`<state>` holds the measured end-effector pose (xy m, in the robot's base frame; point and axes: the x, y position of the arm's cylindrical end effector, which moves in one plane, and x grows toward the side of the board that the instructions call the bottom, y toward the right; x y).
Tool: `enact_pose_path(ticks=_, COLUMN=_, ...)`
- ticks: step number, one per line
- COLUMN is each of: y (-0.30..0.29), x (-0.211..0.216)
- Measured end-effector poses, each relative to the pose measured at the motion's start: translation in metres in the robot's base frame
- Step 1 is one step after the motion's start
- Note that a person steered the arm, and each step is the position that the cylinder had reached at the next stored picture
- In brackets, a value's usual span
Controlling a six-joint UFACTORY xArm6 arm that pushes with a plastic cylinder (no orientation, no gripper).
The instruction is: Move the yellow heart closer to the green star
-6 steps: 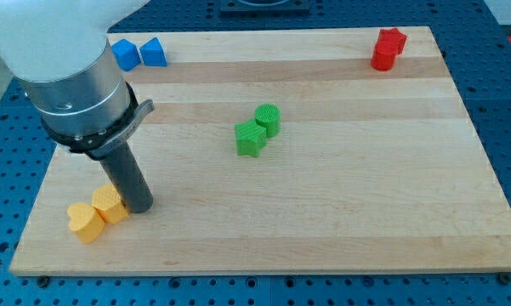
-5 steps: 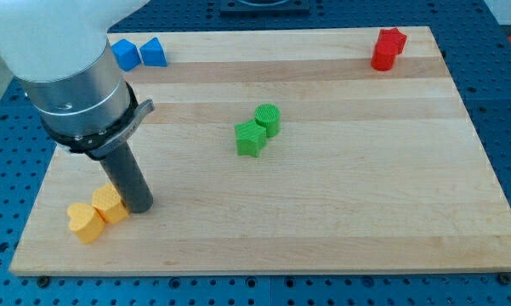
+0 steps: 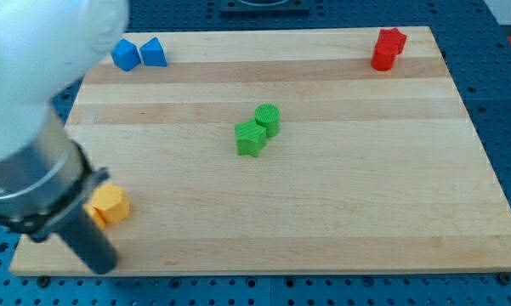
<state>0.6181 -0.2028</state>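
On the wooden desk (image 3: 340,221), my tip (image 3: 105,265), a bare end effector gripping nothing, sits just below a yellow block (image 3: 110,204) of unclear shape. The green star (image 3: 250,138) lies well apart, toward the view's upper right.

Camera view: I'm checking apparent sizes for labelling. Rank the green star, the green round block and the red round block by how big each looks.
1. green star, slightly largest
2. green round block and red round block: look alike, and the red one is farther away, so unranked.

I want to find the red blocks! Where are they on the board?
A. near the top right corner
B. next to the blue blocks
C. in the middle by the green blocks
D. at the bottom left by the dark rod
A: the two red blocks sit together near the board's top right corner in the view, far from the green, blue and yellow blocks.
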Motion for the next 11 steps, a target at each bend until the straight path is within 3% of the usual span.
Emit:
enact_pose_path(ticks=1, y=-0.04, x=0.0)
enact_pose_path(ticks=3, y=-0.033, x=-0.041)
enact_pose_path(ticks=8, y=0.126, x=-0.074)
enact_pose_path(ticks=11, y=0.23, x=-0.128)
